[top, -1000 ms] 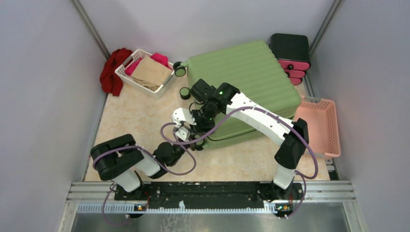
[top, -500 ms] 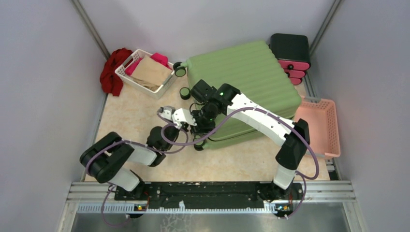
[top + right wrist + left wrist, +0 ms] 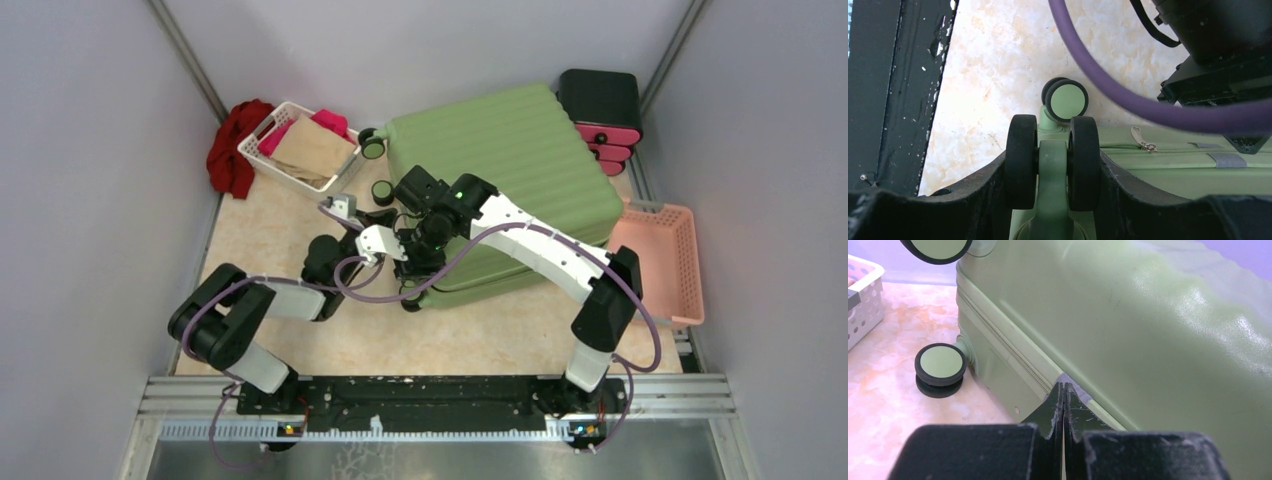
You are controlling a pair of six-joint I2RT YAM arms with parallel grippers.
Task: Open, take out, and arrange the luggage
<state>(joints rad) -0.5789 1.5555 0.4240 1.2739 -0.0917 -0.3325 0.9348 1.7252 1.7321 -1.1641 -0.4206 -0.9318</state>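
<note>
The luggage (image 3: 510,150), a light-green ribbed suitcase, lies flat and zipped closed on the floor. My right gripper (image 3: 1053,165) is shut on one of its twin black wheels (image 3: 1083,160), a finger pressing each outer side. In the top view that gripper (image 3: 415,252) sits at the case's left side. My left gripper (image 3: 1063,387) is shut, its tips at the zipper seam by a grey patch (image 3: 1079,390). In the top view it (image 3: 392,243) is close beside the right one. A zipper pull (image 3: 1143,142) lies on the seam.
A white basket (image 3: 262,160) of clothes and a red cloth (image 3: 232,145) lie at the back left. The black-and-pink drawer box (image 3: 600,105) stands behind the case, and a pink basket (image 3: 690,270) to its right. Grey walls close in on both sides.
My left arm has stretched forward and its shut gripper has moved up to the suitcase's side seam. The right arm and the suitcase have stayed still.
</note>
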